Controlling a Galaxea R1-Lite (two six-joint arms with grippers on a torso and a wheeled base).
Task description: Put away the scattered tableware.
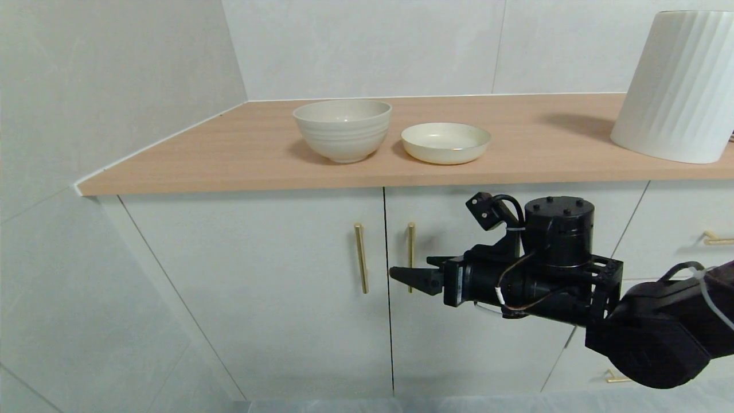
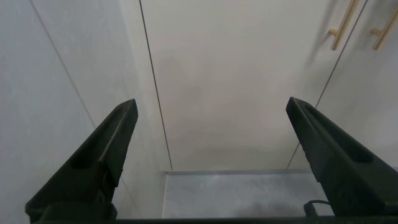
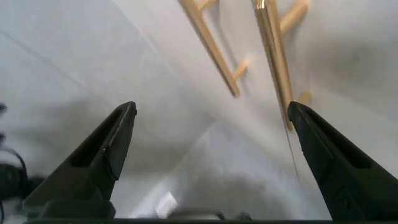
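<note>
Judging from the pose, at the door-opening step, with nothing stowed yet: right gripper (image 1: pixel 403 276) level with the lower part of the right door handle (image 1: pixel 410 257), fingers spread wide and empty, handle close by one finger in the wrist view, whether truly between them impossible to tell. Next, probably: close on that handle, then pull outward along the door's swing. Left gripper (image 2: pixel 211 112) likewise wide open and empty, facing a cabinet door (image 2: pixel 236 81). Cream bowl (image 1: pixel 342 129) on the counter (image 1: pixel 200 155) at 11 o'clock from that handle, deep, ribbed, upright; shallow plate (image 1: pixel 445 142) just beside at its 3 o'clock, not touching.
</note>
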